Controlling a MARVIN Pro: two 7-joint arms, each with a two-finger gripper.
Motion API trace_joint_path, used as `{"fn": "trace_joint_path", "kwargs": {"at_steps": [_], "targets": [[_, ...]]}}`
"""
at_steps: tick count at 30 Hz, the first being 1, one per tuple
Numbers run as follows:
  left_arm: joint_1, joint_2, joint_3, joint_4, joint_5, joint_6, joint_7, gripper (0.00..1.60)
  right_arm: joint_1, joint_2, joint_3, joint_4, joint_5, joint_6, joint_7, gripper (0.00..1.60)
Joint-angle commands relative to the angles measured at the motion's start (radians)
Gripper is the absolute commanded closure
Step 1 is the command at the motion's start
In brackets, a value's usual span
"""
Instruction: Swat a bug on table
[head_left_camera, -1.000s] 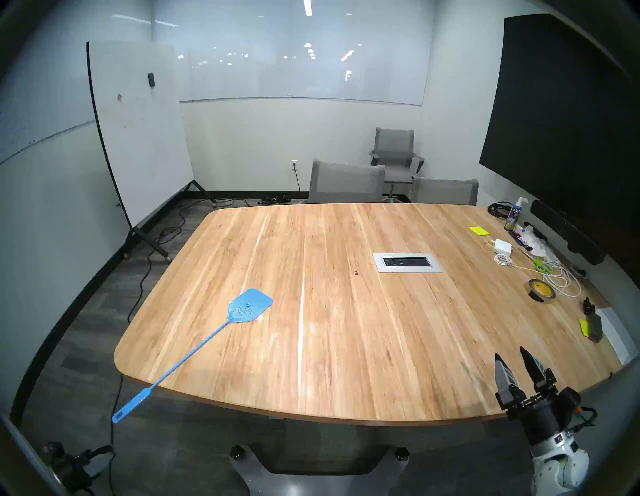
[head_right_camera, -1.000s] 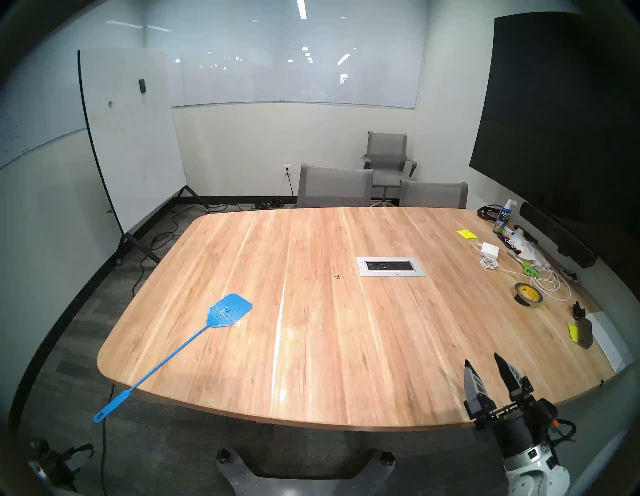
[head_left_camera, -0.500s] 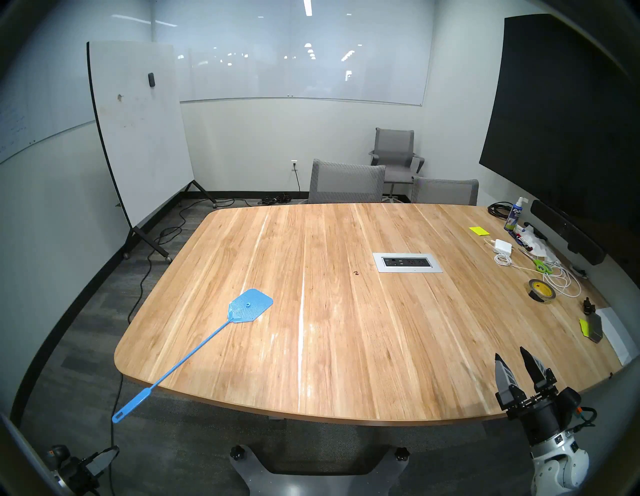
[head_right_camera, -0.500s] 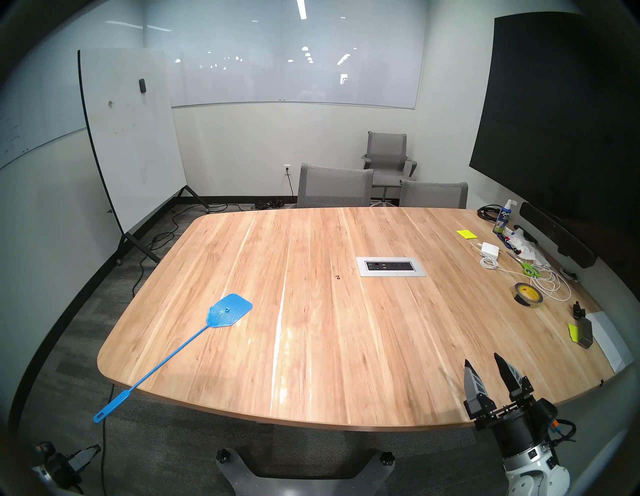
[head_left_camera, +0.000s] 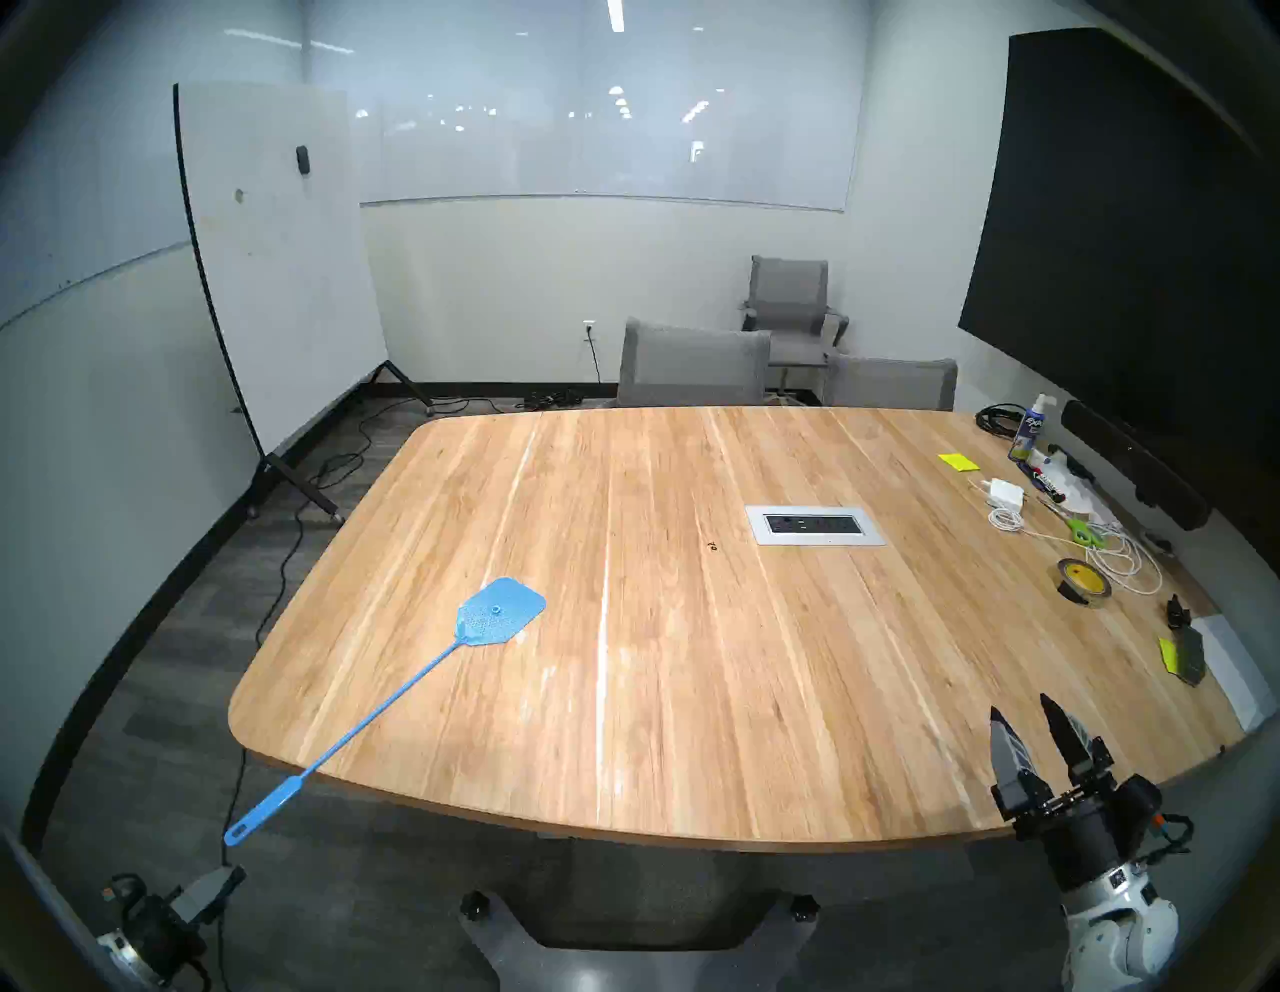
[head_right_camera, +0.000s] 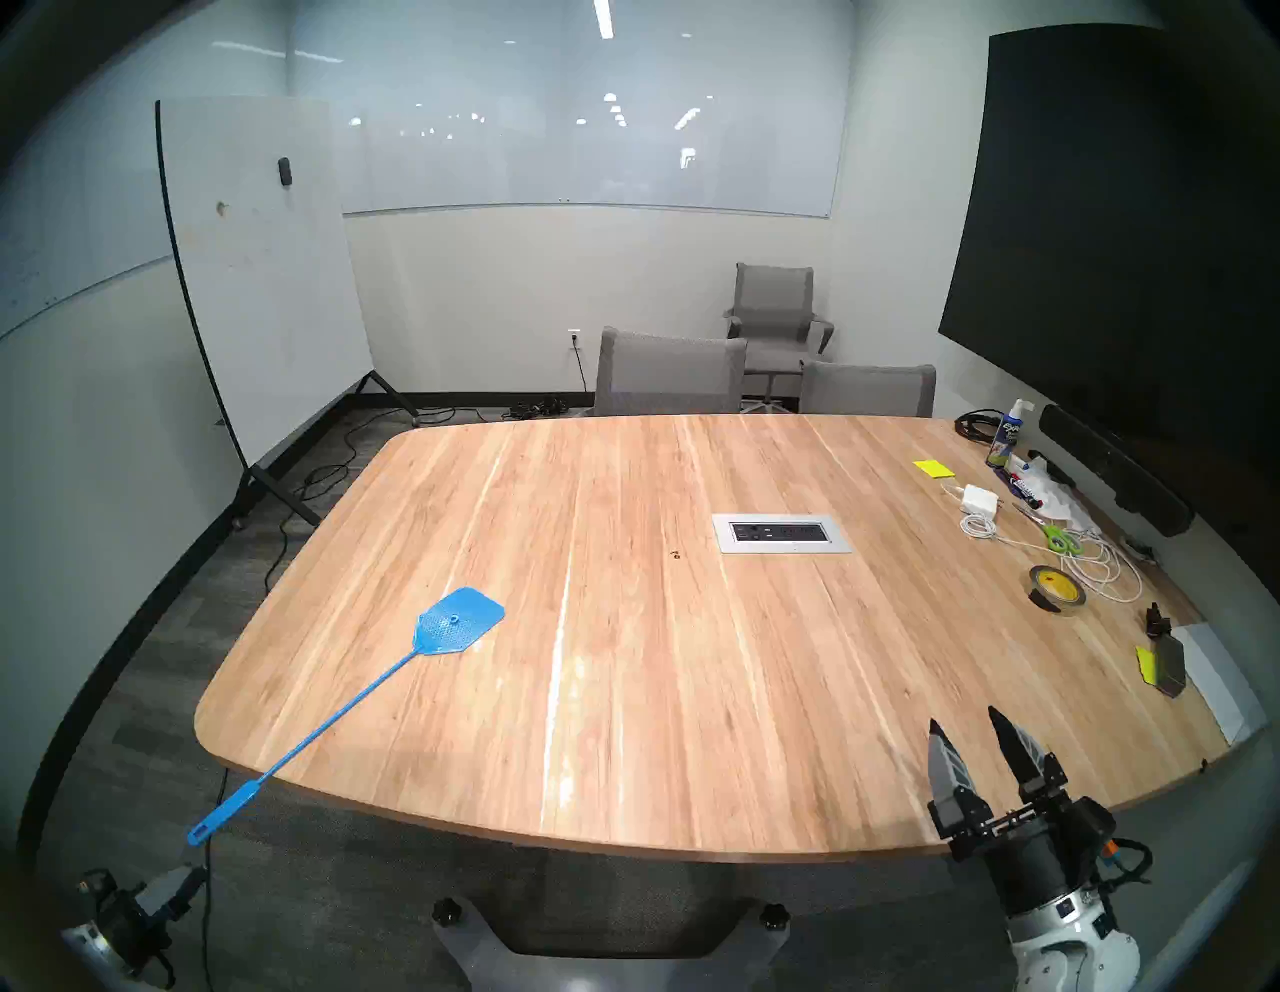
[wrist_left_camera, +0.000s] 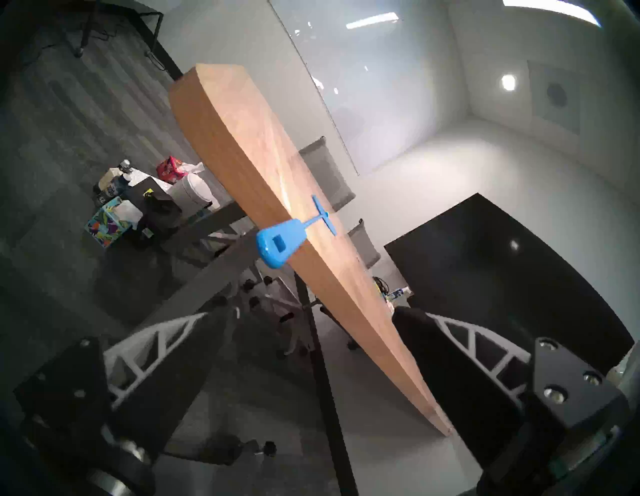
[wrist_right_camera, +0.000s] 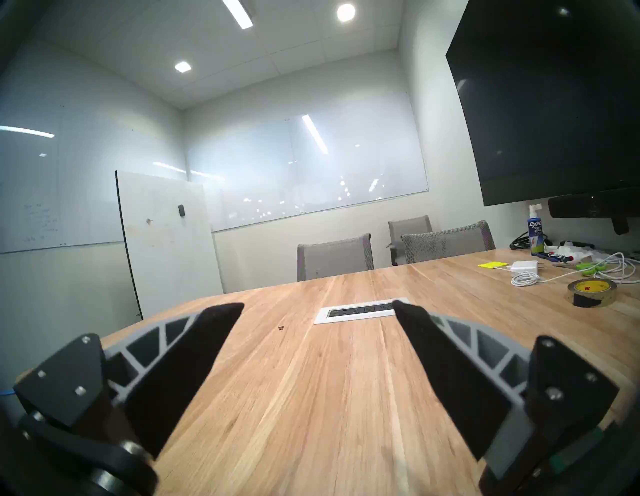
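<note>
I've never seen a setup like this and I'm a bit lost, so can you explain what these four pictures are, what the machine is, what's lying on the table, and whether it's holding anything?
This is a robot with two arms, each ending in a two-fingered gripper. The two wide pictures come from cameras on its head, nearly the same view twice. The other two come from cameras on its wrists, so they look tilted.

On the wooden table lies a blue fly swatter, its handle sticking out over the near left edge. The tiny dark speck near the middle is the bug, beside a grey power-outlet panel. Along the right side sit odds and ends: a tape roll, white cables, green scissors and a spray bottle.

Nothing is held. The right gripper is open over the table's near right corner. The left gripper is open, low beside the table, facing the swatter's handle.
</note>
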Motion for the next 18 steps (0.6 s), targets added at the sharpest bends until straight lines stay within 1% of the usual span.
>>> {"fn": "trace_joint_path", "kwargs": {"at_steps": [1,9,18], "targets": [[-0.020,0.008,0.005,0.020,-0.043,0.024,-0.005,0.00,0.001,0.002,0.000,-0.017,0.000,-0.001,0.002,0.00],[-0.063,0.005,0.036,0.062,-0.055,0.047,-0.005,0.00,0.002,0.001,0.000,-0.017,-0.001,-0.001,0.002,0.00],[-0.110,0.015,0.064,0.102,-0.074,0.071,-0.005,0.00,0.002,0.001,0.000,-0.016,-0.001,0.000,0.003,0.00]]}}
